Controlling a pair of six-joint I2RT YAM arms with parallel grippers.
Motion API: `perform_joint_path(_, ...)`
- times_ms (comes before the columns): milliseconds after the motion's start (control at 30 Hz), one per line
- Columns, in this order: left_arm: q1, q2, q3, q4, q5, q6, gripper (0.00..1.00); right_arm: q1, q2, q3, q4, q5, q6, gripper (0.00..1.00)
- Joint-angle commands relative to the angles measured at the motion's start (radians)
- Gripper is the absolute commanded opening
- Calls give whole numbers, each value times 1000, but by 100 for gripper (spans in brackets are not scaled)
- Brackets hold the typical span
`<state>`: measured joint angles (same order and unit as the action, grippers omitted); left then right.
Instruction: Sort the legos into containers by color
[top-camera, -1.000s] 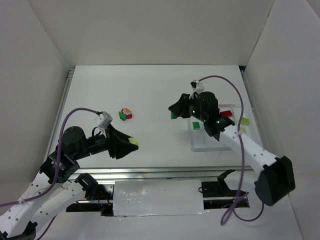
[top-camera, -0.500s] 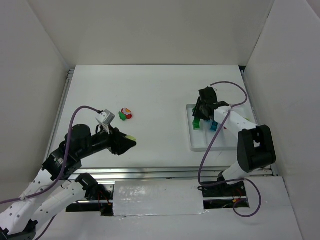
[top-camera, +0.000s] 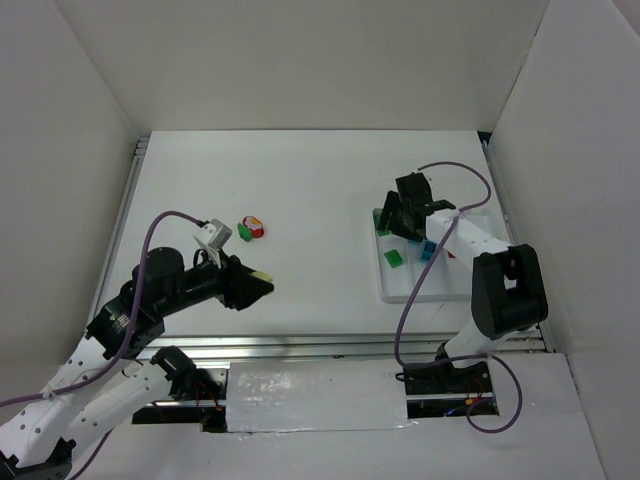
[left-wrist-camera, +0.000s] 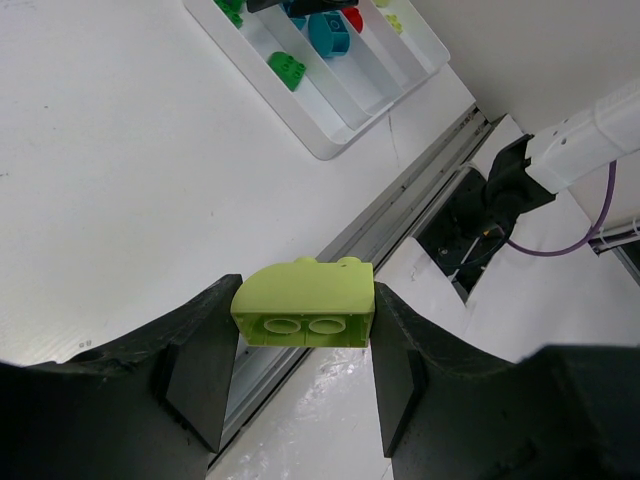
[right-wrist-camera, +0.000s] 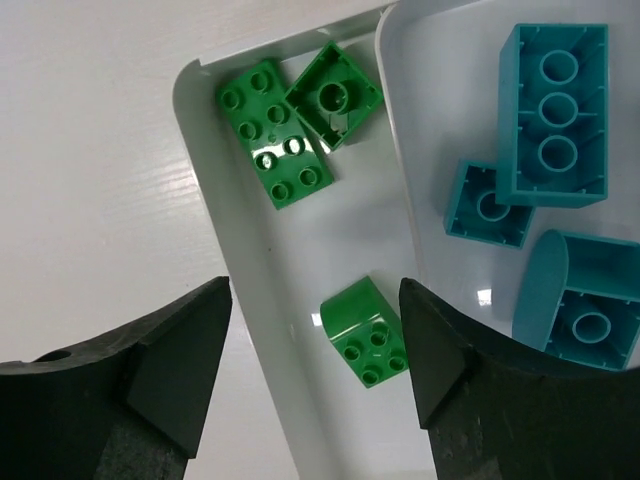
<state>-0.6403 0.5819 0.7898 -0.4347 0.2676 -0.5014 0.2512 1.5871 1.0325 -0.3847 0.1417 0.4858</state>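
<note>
Fingers of left gripper (left-wrist-camera: 303, 335) part closed, clamping pale yellow-green brick (left-wrist-camera: 303, 302) by its two ends, hollow underside toward the wrist camera. Brick is lifted clear of table (top-camera: 320, 180), nothing else touching it. Gripper hangs over bare table near the front rail (left-wrist-camera: 400, 190), with free room all round; tray (left-wrist-camera: 318, 145) is well apart to its right. Loose bricks (top-camera: 251, 229) (red, green, something pale, packed together) lie on the table beyond the left gripper, apart from it.

Right gripper (right-wrist-camera: 315, 290) spread wide, holding nothing, pads touching nothing. It hovers over the tray's left compartment (right-wrist-camera: 300, 250), one finger outside the tray rim (right-wrist-camera: 195, 150), the other over the divider (right-wrist-camera: 400, 180). Three green bricks (right-wrist-camera: 273, 133) lie in that compartment: two touching at the far end, one rounded (right-wrist-camera: 365, 332) just between the fingertips and lower. Teal bricks (right-wrist-camera: 555, 115) fill the next compartment, past the divider. Little side room inside the compartment walls
</note>
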Motion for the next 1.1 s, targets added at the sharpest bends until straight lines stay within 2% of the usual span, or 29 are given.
perform_joint_path(0, -4, -2, 12, 37, 16, 3, 0, 20, -62, 46, -14, -1, 0, 75)
perform_joint_path(67, -4, -7, 5, 65, 10, -20, 0, 46, -126, 21, 0, -68, -10, 75)
perform_joint_path(100, -4, -7, 0, 82, 28, -34, 0, 80, -213, 3, 21, -124, -22, 75)
perform_joint_path(133, -4, -8, -3, 103, 39, -63, 0, 98, -263, -47, 83, -201, -33, 75)
perform_joint_path(167, -4, -8, -9, 152, 56, -75, 0, 133, -359, -76, 124, -399, -64, 75)
perform_joint_path(267, -4, -11, -20, 240, 126, -152, 0, 219, -522, -184, 294, -723, -73, 75)
perform_joint_path(300, -4, -11, -23, 299, 168, -170, 0, 305, -553, -231, 376, -772, -72, 77)
perform_joint_path(400, -4, 2, -21, 402, 217, -239, 0, 420, -653, -308, 551, -853, 5, 80)
perform_joint_path(433, -5, 7, -27, 425, 248, -280, 0, 484, -668, -355, 673, -855, 38, 81)
perform_joint_path(500, -4, 22, -38, 535, 292, -330, 0, 529, -685, -399, 826, -857, 124, 81)
perform_joint_path(600, -5, 39, -64, 614, 399, -344, 0, 566, -688, -413, 934, -840, 197, 81)
perform_joint_path(667, -5, 24, -89, 643, 395, -348, 0, 592, -699, -423, 983, -817, 218, 81)
perform_joint_path(767, -5, -5, -118, 656, 386, -333, 0, 629, -688, -367, 876, -704, 270, 80)
perform_joint_path(800, -7, -20, -129, 657, 389, -303, 0, 634, -687, -332, 754, -562, 311, 80)
perform_joint_path(933, -5, -69, -123, 552, 366, -157, 0, 637, -711, -307, 548, -412, 638, 81)
perform_joint_path(1067, -5, -129, -138, 502, 320, -11, 0, 674, -728, -269, 417, -363, 728, 82)
